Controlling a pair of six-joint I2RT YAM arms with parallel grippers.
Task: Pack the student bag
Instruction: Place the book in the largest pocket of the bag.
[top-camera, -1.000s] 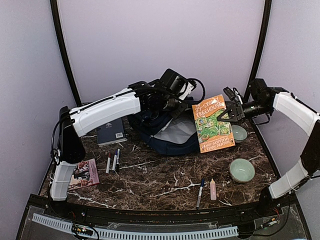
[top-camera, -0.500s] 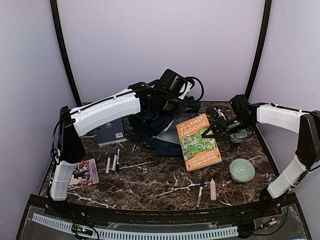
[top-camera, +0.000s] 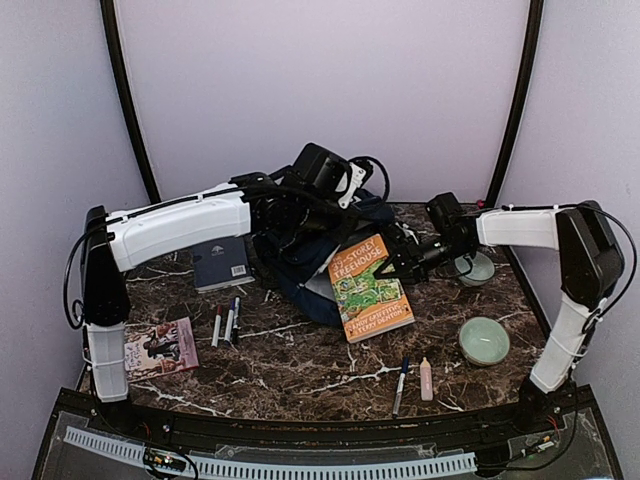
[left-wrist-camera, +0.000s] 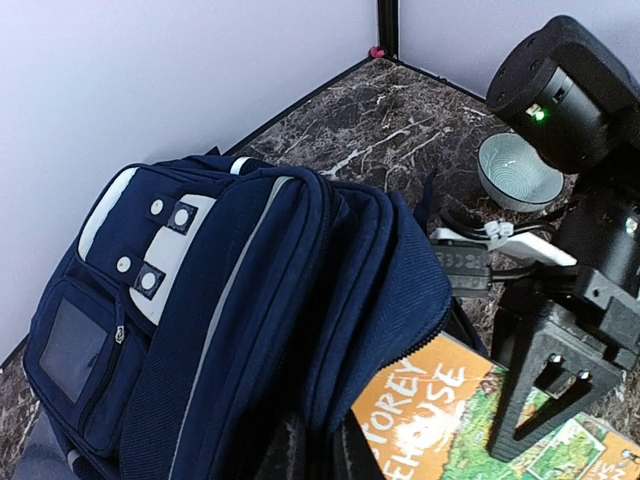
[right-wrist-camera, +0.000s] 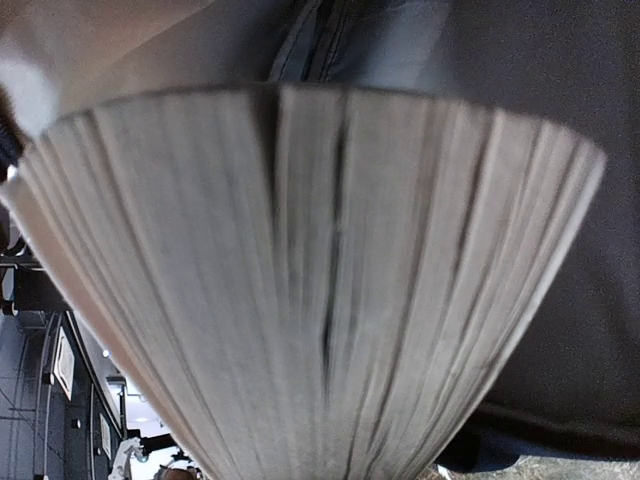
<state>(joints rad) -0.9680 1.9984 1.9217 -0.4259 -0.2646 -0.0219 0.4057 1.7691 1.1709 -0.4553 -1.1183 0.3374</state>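
Note:
The navy student bag (top-camera: 300, 265) lies at the back centre, its mouth facing right. My left gripper (top-camera: 292, 218) is shut on the bag's upper zip edge and holds the flap up; its dark fingers (left-wrist-camera: 285, 450) show at the bottom of the left wrist view, clamped on the fabric (left-wrist-camera: 250, 300). My right gripper (top-camera: 397, 262) is shut on the right edge of an orange Treehouse book (top-camera: 366, 287), whose top-left corner sits under the raised flap (left-wrist-camera: 440, 400). The book's page edges (right-wrist-camera: 300, 280) fill the right wrist view and hide the fingers.
A dark blue hardcover book (top-camera: 221, 262) lies left of the bag. Several markers (top-camera: 225, 322) and a small picture book (top-camera: 160, 347) lie at front left. A pen (top-camera: 401, 385), a pink tube (top-camera: 426, 378) and two green bowls (top-camera: 484, 340) (top-camera: 474, 268) are on the right.
My right gripper has carried the book left and down, from upright to tilted flat, with its corner now at the bag's mouth. My left arm shifted slightly left with the flap.

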